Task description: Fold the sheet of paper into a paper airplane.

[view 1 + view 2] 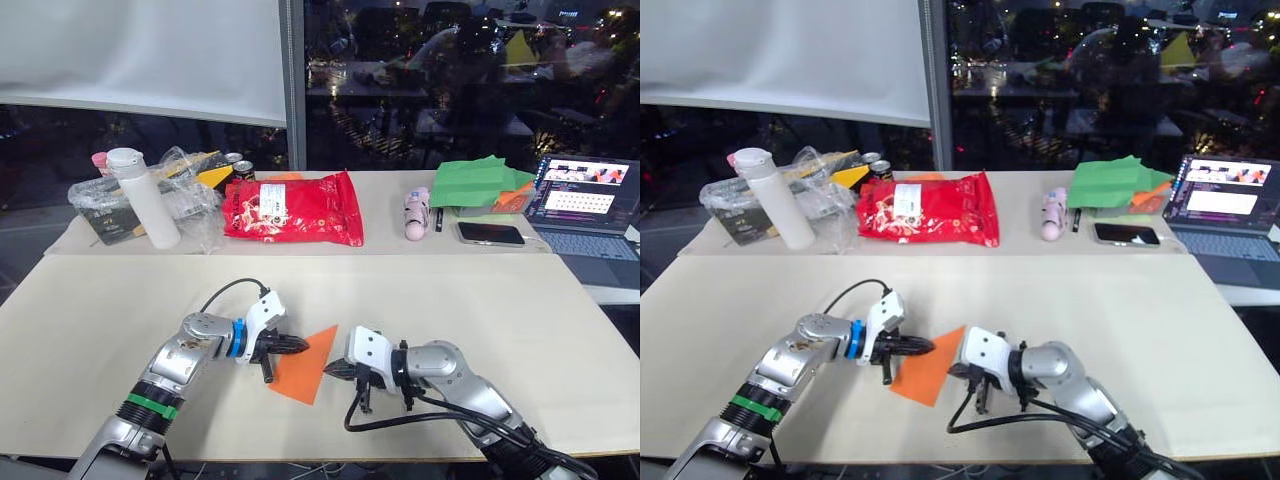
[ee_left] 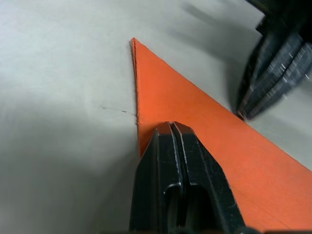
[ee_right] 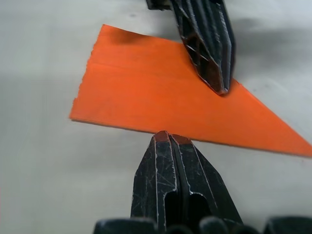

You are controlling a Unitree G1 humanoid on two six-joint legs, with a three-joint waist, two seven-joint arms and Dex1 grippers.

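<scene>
Paper airplane (image 1: 305, 364) lies flat on my near table (image 1: 500, 310), an orange pointed triangle, its tip aimed away from me and its wide end toward the front edge. My left gripper (image 1: 297, 345) has its two black fingers pressed together with no gap, tips resting on the orange paper's left edge; in my left wrist view the closed fingers (image 2: 171, 161) sit on top of the sheet, pressing rather than pinching, nothing clamped between them. My right gripper (image 1: 334, 368) is also closed finger to finger, holding nothing. Its tips are just beside the paper's right long edge; in my right wrist view the fingertips (image 3: 168, 146) sit right at that edge on bare table, touching or nearly touching, I cannot tell which. Both grippers point at each other across the paper.

Far table behind: white bottle (image 1: 142, 197) upright on the left, against a clear plastic bag (image 1: 185, 190) of stuff. Red snack packet (image 1: 290, 208) flat in the middle, two can tops (image 1: 238, 163) just behind it. Small pink object (image 1: 416, 214) to the right, then a dark phone (image 1: 490, 233), green folded paper (image 1: 478, 182) behind the phone, and an open laptop (image 1: 582, 200) at the far right with its screen lit.
</scene>
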